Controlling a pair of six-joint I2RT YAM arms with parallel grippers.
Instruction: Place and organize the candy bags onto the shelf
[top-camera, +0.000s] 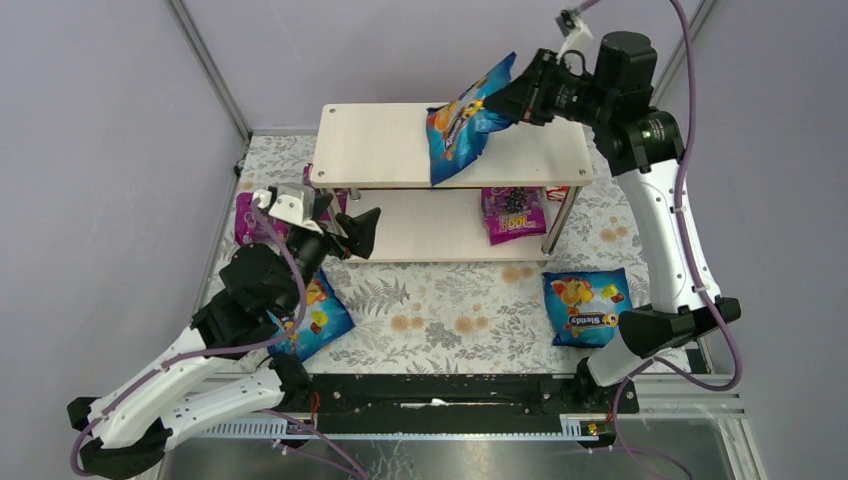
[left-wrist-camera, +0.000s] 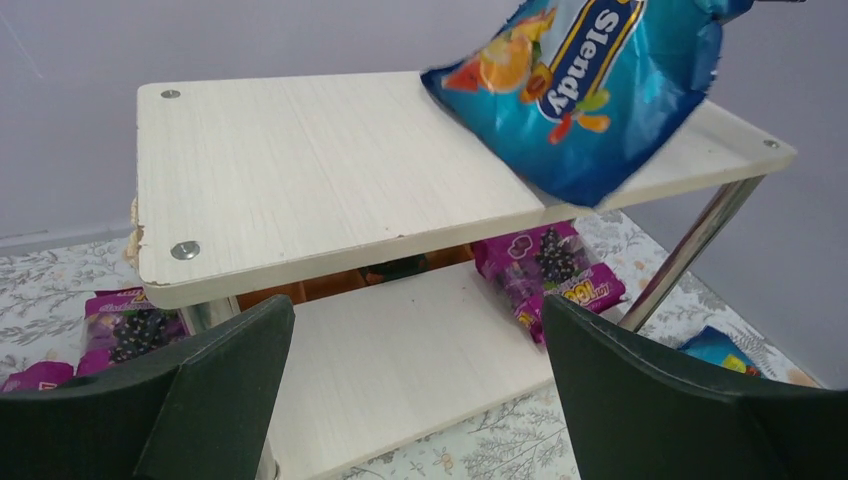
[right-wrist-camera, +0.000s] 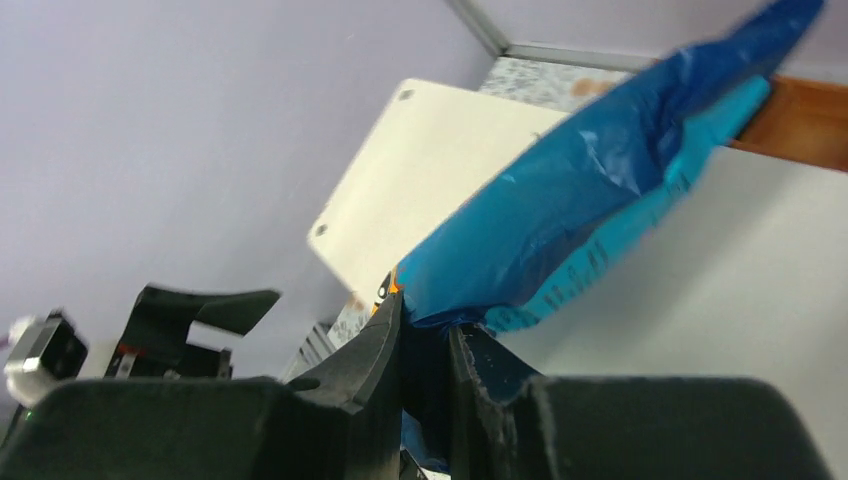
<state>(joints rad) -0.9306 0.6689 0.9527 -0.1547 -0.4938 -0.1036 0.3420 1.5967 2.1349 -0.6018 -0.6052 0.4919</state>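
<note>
Blue candy bag (top-camera: 462, 125) hangs pinched in the right gripper (top-camera: 510, 96) over the shelf (top-camera: 380, 145). The left gripper (top-camera: 346, 220) gapes wide, empty.

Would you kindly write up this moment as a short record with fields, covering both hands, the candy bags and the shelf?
right hand: shut on the held blue bag, which hangs tilted over the top board of the shelf
left hand: open, empty, in front of the lower board
lower board: one magenta bag near its right end
table: second blue bag at the right; third blue bag partly under the left arm; other magenta bags left of the shelf
</note>
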